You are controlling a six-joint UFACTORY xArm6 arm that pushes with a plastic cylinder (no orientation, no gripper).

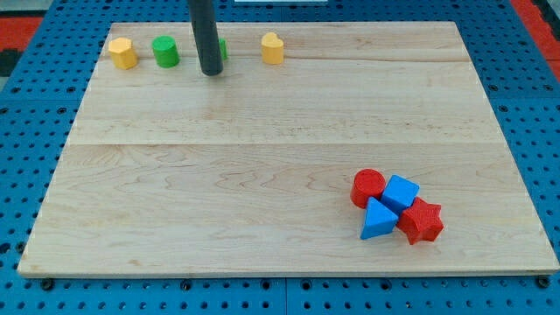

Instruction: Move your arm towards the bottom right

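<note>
My tip [212,73] rests on the wooden board [262,175] near the view's top, left of centre. A green block [222,49] is mostly hidden just behind the rod. A green cylinder [165,52] stands to the tip's left and a yellow block [122,53] further left. A yellow heart-like block [273,48] stands to the tip's right. At the bottom right lies a tight cluster: a red cylinder [367,187], a blue cube-like block [401,192], a blue triangular block [377,220] and a red star block [423,220]. The cluster is far from the tip.
The board lies on a blue perforated table [26,149] that shows on all sides. A red strip [538,17] shows at the view's top right corner and another [22,22] at the top left.
</note>
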